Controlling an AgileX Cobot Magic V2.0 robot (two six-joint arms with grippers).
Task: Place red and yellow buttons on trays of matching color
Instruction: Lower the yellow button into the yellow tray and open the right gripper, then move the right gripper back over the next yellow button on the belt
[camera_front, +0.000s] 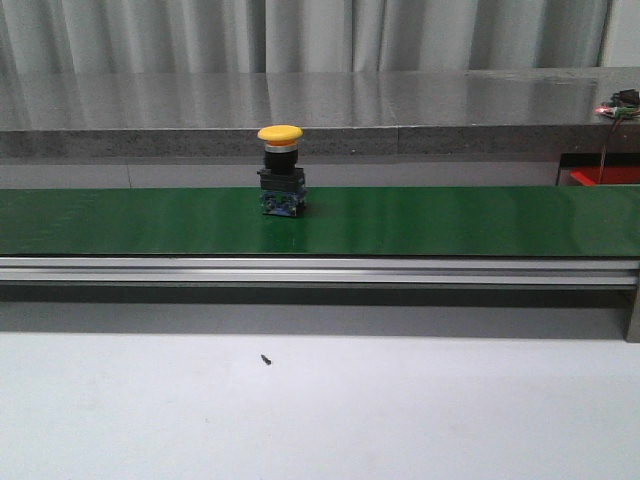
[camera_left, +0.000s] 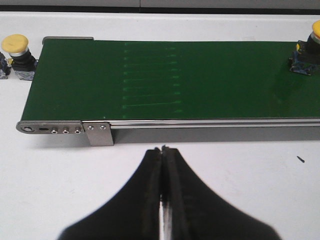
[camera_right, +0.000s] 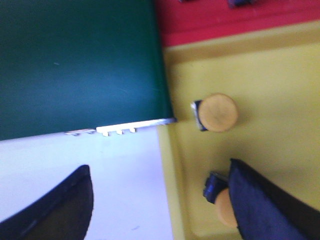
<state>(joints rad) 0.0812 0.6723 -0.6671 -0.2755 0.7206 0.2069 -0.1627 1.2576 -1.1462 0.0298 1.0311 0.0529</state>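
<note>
A yellow button (camera_front: 280, 168) stands upright on the green conveyor belt (camera_front: 450, 220); in the left wrist view the same button (camera_left: 307, 50) is at the picture's right edge. My left gripper (camera_left: 163, 148) is shut on nothing, over the white table short of the belt. Another yellow button (camera_left: 16, 48) stands off the belt's end. My right gripper (camera_right: 160, 165) is open and empty, straddling the rim of the yellow tray (camera_right: 270, 65). Two yellow buttons lie in that tray: one (camera_right: 216, 113) in full view, one (camera_right: 220, 200) partly hidden behind a finger (camera_right: 270, 205). The red tray (camera_right: 225, 20) adjoins it.
The belt's aluminium rail (camera_front: 320, 270) runs along its near side. A small black screw (camera_front: 266, 359) lies on the white table. A grey shelf (camera_front: 320, 110) stands behind the belt. Dark objects show at the red tray's far edge.
</note>
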